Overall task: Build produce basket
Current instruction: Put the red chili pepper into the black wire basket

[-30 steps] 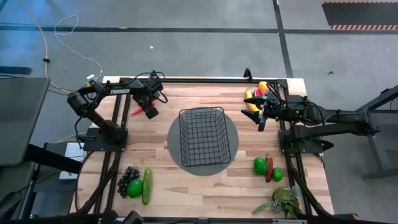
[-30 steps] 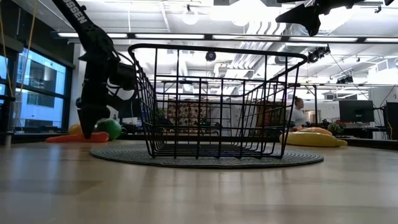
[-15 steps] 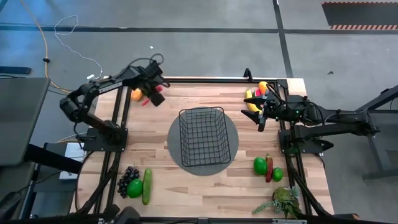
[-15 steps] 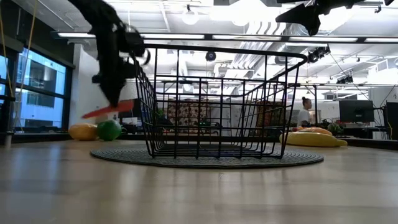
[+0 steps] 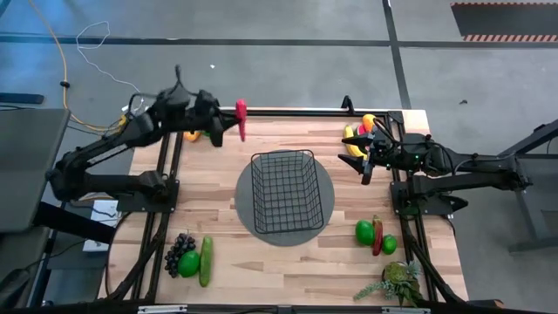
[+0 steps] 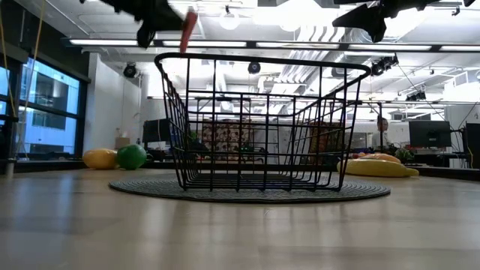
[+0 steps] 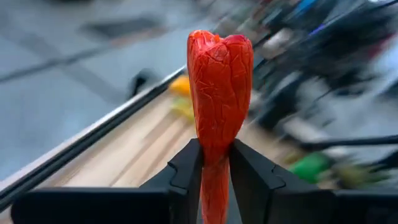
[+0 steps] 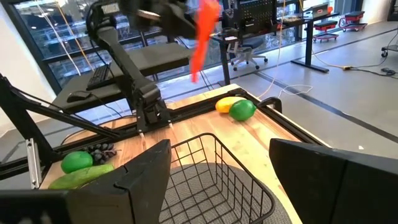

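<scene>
Red chili (image 5: 241, 119) pinched upright in our left jaws (image 5: 234, 123), hanging high, up-left of basket (image 5: 282, 191); right jaws (image 5: 367, 155) waiting spread at right edge.

red chili (image 8: 203, 31) held aloft, basket (image 8: 217, 180) below, fingers (image 8: 140, 180) apart
</scene>
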`<control>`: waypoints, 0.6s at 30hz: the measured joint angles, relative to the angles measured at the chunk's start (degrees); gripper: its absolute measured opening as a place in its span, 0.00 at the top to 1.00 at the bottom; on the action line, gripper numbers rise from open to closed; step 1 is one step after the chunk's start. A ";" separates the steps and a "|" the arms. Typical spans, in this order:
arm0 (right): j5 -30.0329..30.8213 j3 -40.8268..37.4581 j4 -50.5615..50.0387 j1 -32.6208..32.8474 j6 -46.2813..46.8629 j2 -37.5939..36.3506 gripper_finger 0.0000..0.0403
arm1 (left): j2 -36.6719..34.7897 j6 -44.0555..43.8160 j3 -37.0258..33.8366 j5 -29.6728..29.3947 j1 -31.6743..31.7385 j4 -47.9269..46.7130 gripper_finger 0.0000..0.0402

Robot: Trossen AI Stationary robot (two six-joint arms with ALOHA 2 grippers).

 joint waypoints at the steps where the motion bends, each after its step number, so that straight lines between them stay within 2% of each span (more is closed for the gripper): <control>1: 0.00 0.00 0.00 0.00 0.00 0.00 0.36 | -1.14 -1.13 -1.71 -0.19 -2.22 4.00 0.83; 4: 0.00 0.00 0.02 0.00 0.01 0.00 0.36 | -3.11 -3.44 -7.17 -0.96 -9.09 14.89 0.83; 6: 0.01 0.00 0.02 0.00 0.00 0.00 0.36 | -3.54 -4.66 -10.86 -3.58 -13.87 20.68 0.83; 10: -0.01 0.00 0.17 0.00 0.04 0.00 0.36 | -3.17 -4.87 -16.89 -14.55 -23.18 29.44 0.83; 13: -1.62 0.00 2.45 -0.02 2.77 0.02 0.36 | -2.56 -3.25 -18.45 -21.90 -27.57 30.77 0.83; 18: -5.49 0.00 7.40 0.01 3.94 0.00 0.36 | -2.52 0.86 -18.40 -21.97 -30.35 33.16 0.83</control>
